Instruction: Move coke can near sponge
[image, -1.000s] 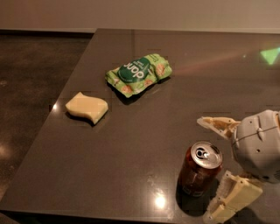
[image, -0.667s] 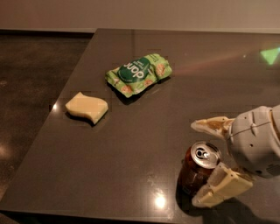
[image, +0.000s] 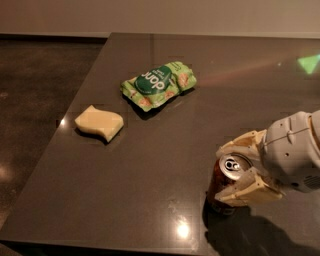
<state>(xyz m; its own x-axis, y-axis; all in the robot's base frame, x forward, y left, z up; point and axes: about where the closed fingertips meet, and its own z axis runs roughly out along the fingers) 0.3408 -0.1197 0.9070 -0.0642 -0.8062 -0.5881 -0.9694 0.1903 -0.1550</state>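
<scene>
Gripper (image: 220, 174): at the near right part of the table, low over the surface, reaching in from the right side of the view, with a white rounded wrist body behind it.
Fingers (image: 244, 142): still closing around the coke can, one on its far side and one on its near side, not yet tight on it, with almost no gap visible.
Coke can (image: 231, 165): between the fingers, upright, bottom on the table, silver top and pull tab facing up; dark red side partly hidden by the near finger.
Table (image: 165, 170): dark grey and glossy, under the gripper, stretching away to the left and to the far side.
Sponge (image: 99, 122): well apart from the gripper and the can, to the left and somewhat farther back; lying flat near the left edge of the table.
Green snack bag (image: 158, 85): to the left of the gripper and farther back than the sponge; lying flat, turned diagonally, near the sponge but not touching it.
Floor (image: 40, 75): dark, beyond the left edge of the table.
Wall (image: 160, 15): pale, farthest from the gripper.
</scene>
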